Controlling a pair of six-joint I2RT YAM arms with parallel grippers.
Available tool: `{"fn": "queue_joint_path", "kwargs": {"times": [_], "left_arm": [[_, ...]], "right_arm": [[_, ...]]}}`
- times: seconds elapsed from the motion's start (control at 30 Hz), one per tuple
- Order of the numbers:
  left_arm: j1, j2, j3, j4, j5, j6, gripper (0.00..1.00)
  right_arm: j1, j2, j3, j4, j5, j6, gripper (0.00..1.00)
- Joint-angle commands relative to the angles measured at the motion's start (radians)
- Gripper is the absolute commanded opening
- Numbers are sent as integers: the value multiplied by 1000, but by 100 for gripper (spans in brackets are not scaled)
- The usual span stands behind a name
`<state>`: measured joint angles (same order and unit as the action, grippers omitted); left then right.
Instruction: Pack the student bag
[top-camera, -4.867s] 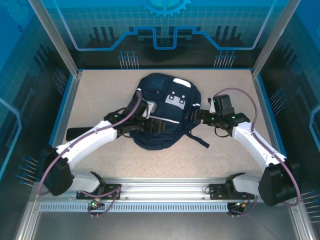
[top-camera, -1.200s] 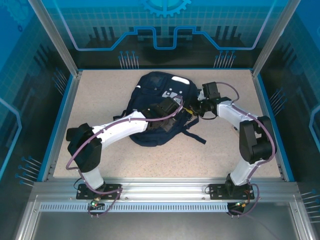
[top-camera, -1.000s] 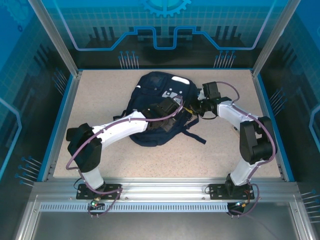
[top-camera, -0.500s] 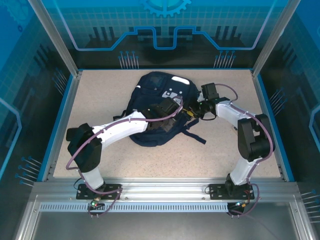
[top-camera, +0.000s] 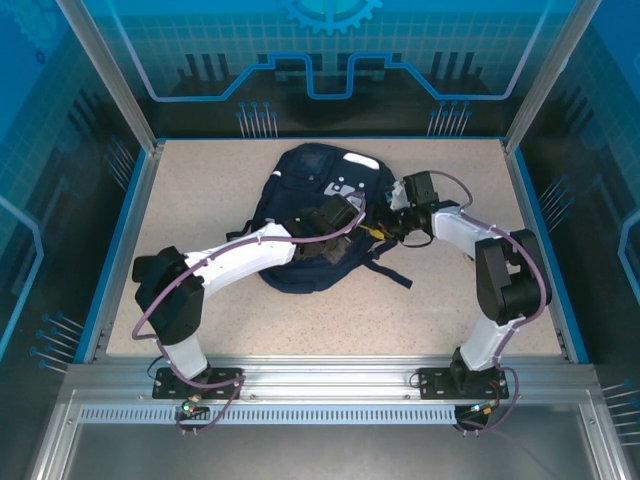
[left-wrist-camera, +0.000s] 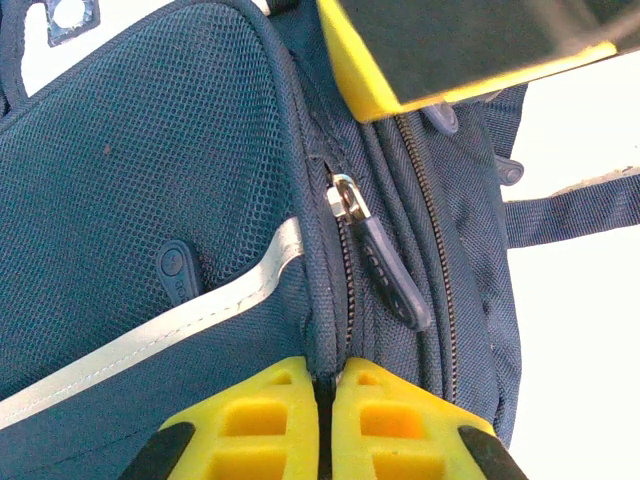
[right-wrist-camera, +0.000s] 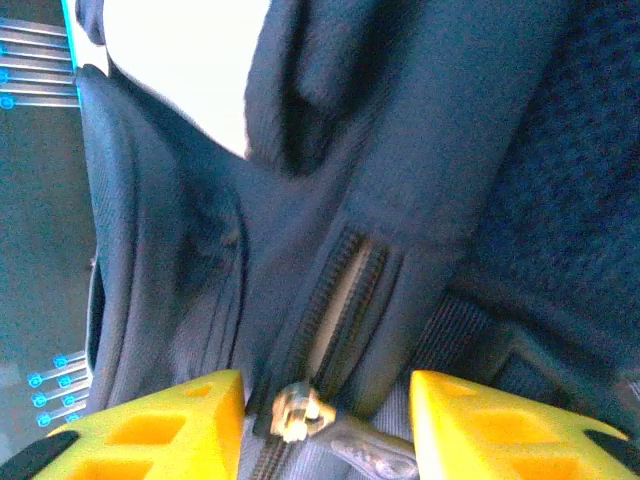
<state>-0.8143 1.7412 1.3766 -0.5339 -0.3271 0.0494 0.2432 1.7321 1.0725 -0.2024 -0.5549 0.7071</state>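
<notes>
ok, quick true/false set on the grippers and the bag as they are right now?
1. The left gripper is shut on a seam of the student bag. True.
2. The right gripper is shut. False: its fingers stand apart, with a metal zip slider between them.
3. The student bag hangs off the table edge. False: it lies on the table, well inside its edges.
4. A dark zip pull lies just beyond the left gripper's fingertips. True.
</notes>
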Motion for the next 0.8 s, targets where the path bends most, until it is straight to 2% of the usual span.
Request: {"fn": "queue_joint_path", "kwargs": {"times": [0.0,0.13,0.37,0.6,0.77], "left_arm": [[0,-66,-20,9,13,-4,0],[0,-79,-40,15,22,9,0],[0,-94,-51,21,55,6,0],[0,-91,-47,26,61,6,0],[0,-92,-48,26,59,11,0]], "right_arm": [[-2,-64,-59,41,-63,-126,42],[-4,-88,-91,80,-76,-159,37],[2,-52,-49,40,-72,-212,28],[10,-38,-42,9,-11,-278,39],[22,-10,-29,2,-23,-351,39]]}}
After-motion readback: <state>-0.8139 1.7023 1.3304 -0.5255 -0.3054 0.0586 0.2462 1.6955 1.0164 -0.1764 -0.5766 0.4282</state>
